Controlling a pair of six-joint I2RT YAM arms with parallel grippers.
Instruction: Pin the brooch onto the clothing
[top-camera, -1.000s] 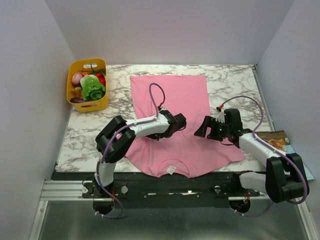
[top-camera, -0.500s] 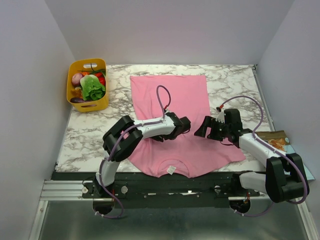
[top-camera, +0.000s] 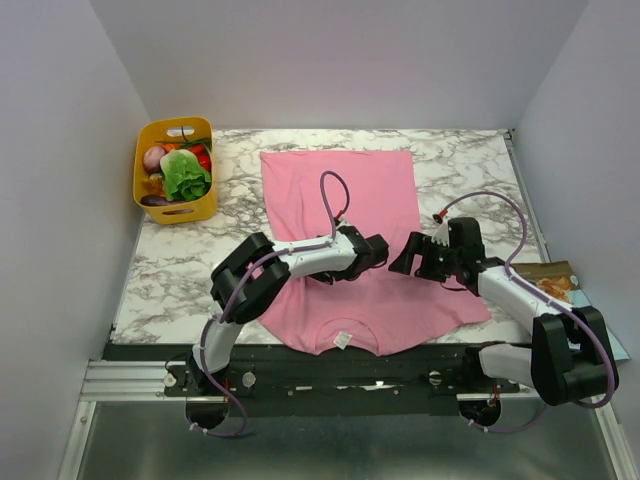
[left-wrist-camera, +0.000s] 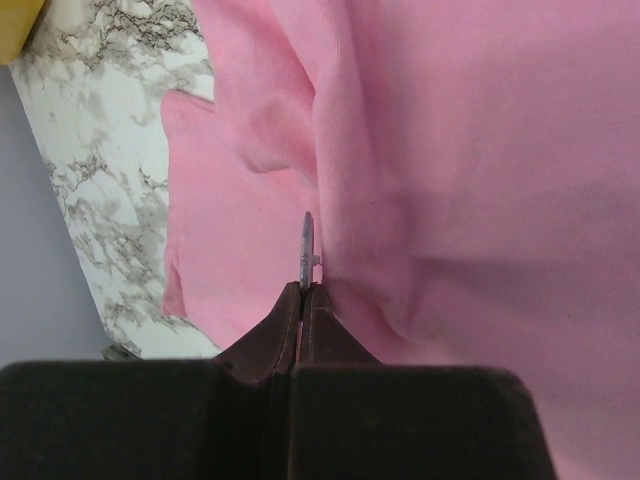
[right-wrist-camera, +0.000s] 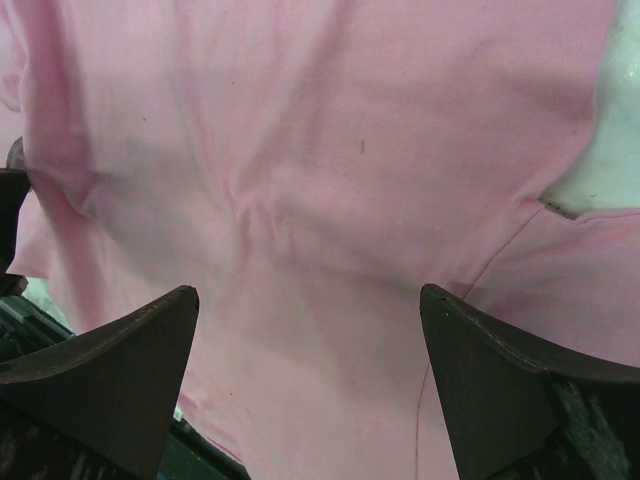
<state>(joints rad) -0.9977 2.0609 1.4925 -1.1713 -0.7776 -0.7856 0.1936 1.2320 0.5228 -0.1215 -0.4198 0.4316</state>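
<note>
The left tool (left-wrist-camera: 303, 292) is closed on the round grey-brown brooch (left-wrist-camera: 307, 238), which it holds edge-on over the middle of the pink short-sleeved T-shirt (top-camera: 350, 185) on the marble desk (top-camera: 460, 160) — the right tool (top-camera: 405, 258) hangs wide open just right of it. Lower the brooch squarely onto flat fabric, not a fold, bracing the cloth alongside.

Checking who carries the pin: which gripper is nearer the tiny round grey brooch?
Left. The left gripper pinches the brooch edge-on over the pink T-shirt; the right gripper hangs open just right of it, apart.
</note>
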